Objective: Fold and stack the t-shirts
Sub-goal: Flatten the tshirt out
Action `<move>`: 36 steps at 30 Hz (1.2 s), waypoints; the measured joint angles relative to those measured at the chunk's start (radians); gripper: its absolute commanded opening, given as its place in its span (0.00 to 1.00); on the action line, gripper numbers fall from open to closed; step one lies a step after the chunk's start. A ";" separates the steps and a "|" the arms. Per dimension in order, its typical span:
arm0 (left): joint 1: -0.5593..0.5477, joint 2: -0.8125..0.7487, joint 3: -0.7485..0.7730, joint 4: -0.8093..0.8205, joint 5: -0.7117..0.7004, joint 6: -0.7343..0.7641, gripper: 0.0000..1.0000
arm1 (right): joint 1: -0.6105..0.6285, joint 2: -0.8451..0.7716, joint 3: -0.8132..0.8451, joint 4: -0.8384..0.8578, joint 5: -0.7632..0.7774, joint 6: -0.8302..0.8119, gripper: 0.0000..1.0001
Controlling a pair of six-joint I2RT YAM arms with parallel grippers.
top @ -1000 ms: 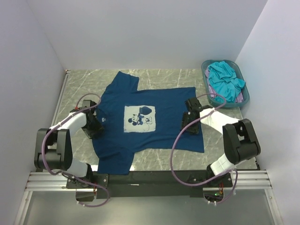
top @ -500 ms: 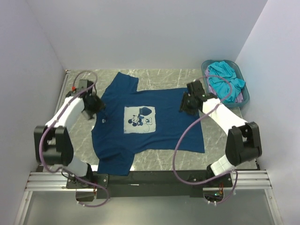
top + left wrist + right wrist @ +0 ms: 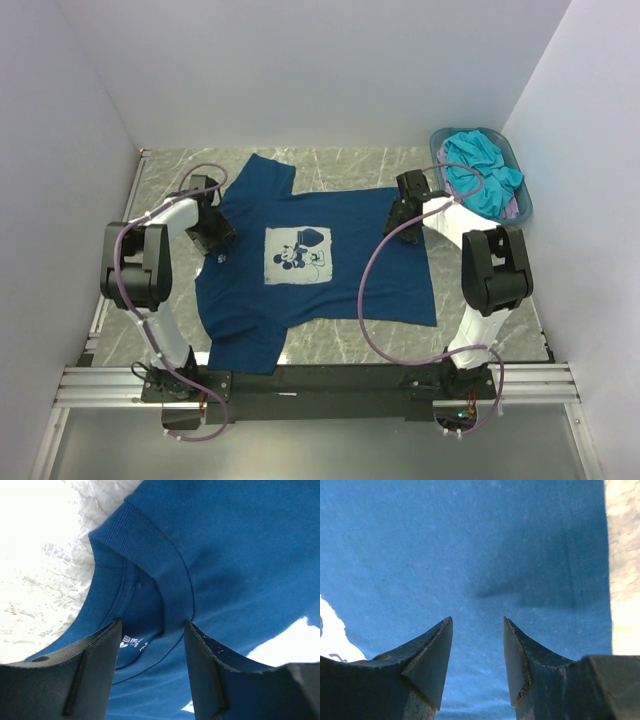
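Since sliding off the mid-sides of the dark navy cotton t-shirt [image 3: 250,300] flat on the grey marble table [image 3: 330,165], now straddles its ribbed collar [image 3: 165,580] with spread left gripper [image 3: 152,624], puts spread right gripper [image 3: 477,620] by the hem [image 3: 575,580], pinches nothing, probably lining up first fold.
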 measured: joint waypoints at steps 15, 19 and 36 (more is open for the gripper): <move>0.172 -0.317 -0.402 0.180 0.140 -0.024 0.56 | -0.001 -0.124 -0.235 0.006 -0.101 0.015 0.52; 0.186 -0.379 -0.441 0.108 0.130 -0.013 0.62 | 0.006 -0.158 -0.261 -0.046 -0.117 0.011 0.53; 0.175 -0.038 0.138 0.006 -0.066 0.197 0.68 | 0.013 -0.060 0.171 -0.084 -0.034 -0.037 0.50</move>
